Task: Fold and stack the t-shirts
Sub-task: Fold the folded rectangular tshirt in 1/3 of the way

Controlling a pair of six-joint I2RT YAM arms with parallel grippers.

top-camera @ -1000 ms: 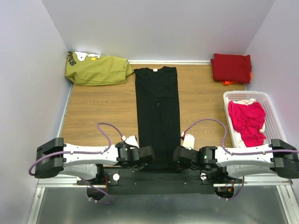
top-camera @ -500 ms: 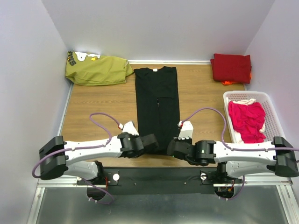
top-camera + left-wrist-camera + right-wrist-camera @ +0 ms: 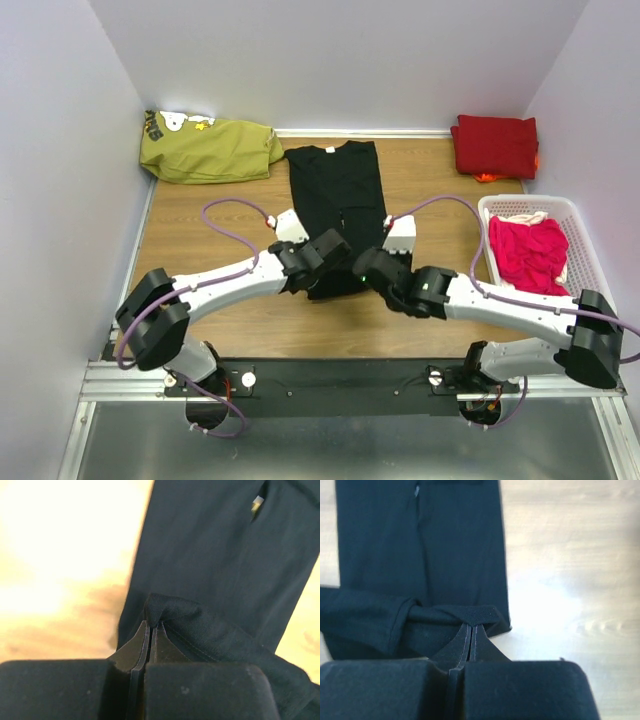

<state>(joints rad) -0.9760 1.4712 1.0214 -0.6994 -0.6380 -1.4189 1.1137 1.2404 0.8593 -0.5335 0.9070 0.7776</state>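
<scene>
The black t-shirt [image 3: 336,190] lies as a long narrow strip down the middle of the table, its near end lifted and doubled back. My left gripper [image 3: 318,262] is shut on the bottom hem's left corner [image 3: 159,606]. My right gripper [image 3: 362,266] is shut on the hem's right corner [image 3: 479,614]. Both hold the hem above the lower half of the strip. A folded dark red t-shirt [image 3: 494,146] lies at the back right. Bright pink t-shirts [image 3: 532,258] fill the basket.
A white plastic basket [image 3: 575,225] stands at the right edge. An olive green garment [image 3: 208,150] with a print lies crumpled at the back left. Walls close the table on three sides. Bare wood [image 3: 210,225] shows left of the black strip.
Both grippers have carried the black shirt's bottom hem from the near table edge toward the middle, doubling the strip over itself. The arms have stretched forward.
</scene>
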